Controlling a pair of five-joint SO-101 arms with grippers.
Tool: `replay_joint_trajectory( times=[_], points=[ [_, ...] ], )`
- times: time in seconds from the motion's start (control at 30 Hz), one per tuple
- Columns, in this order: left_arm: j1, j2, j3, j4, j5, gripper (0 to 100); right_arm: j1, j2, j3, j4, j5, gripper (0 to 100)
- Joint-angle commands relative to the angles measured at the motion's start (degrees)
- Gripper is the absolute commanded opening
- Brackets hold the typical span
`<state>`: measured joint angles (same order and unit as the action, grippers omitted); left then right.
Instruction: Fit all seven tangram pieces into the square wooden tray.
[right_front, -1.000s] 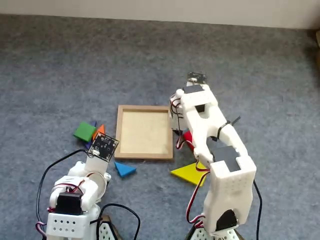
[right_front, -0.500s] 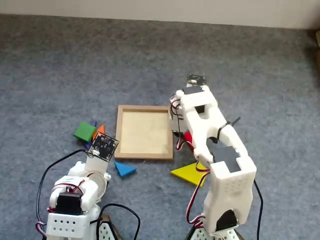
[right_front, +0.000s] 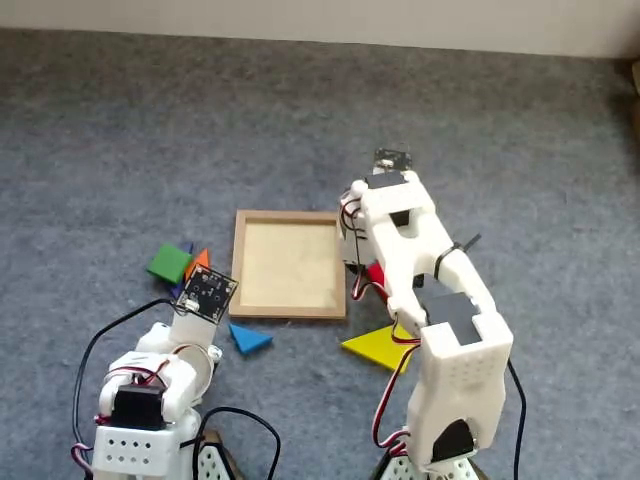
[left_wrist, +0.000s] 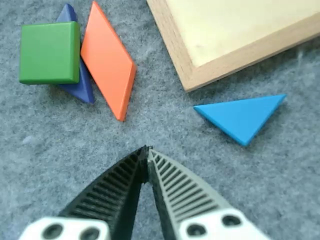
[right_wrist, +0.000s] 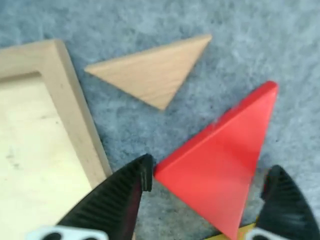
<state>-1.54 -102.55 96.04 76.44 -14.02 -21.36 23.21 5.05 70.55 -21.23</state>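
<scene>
The square wooden tray (right_front: 290, 303) lies mid-table with nothing in it. My right gripper (right_wrist: 210, 180) is open just off the tray's right rim (right_wrist: 75, 110). A red triangle (right_wrist: 220, 165) lies flat on the carpet between its fingertips. A bare wooden triangle (right_wrist: 152, 75) rests just beyond. My left gripper (left_wrist: 145, 151) is shut on nothing, hovering over carpet. Ahead of it lie an orange parallelogram (left_wrist: 107, 60), a green square (left_wrist: 50, 52) stacked on a dark blue piece (left_wrist: 80, 85), and a light blue triangle (left_wrist: 242, 117). A yellow triangle (right_front: 378, 346) sits beside the right arm (right_front: 400, 230).
Grey carpet covers the whole table. The left arm's base (right_front: 140, 420) and the right arm's base (right_front: 455, 400) stand at the near edge. Cables trail around both bases. Open carpet stretches behind and to both sides of the tray.
</scene>
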Motion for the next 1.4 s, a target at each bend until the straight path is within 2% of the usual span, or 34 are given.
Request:
replay_joint_trajectory(
  times=[0.0,0.33,0.57,0.77,1.1,1.37],
  points=[
    [-0.3,-1.8,1.1,0.3,0.4,1,-0.4,-1.3,0.3,1.0,0.7,27.3],
    [-0.3,-1.8,1.1,0.3,0.4,1,-0.7,-1.4,0.3,1.1,0.8,26.6],
    [-0.3,-1.8,1.1,0.3,0.4,1,-0.7,-1.4,0.3,1.0,6.0,13.1],
    [-0.3,-1.8,1.1,0.3,0.4,1,-0.5,-1.5,0.2,1.2,6.2,12.8],
    [-0.3,-1.8,1.1,0.3,0.4,1,-0.8,-16.1,0.5,1.1,6.3,12.8],
    [-0.3,-1.8,1.1,0.3,0.4,1,-9.9,-16.5,0.4,-2.8,5.9,12.8]
  ],
)
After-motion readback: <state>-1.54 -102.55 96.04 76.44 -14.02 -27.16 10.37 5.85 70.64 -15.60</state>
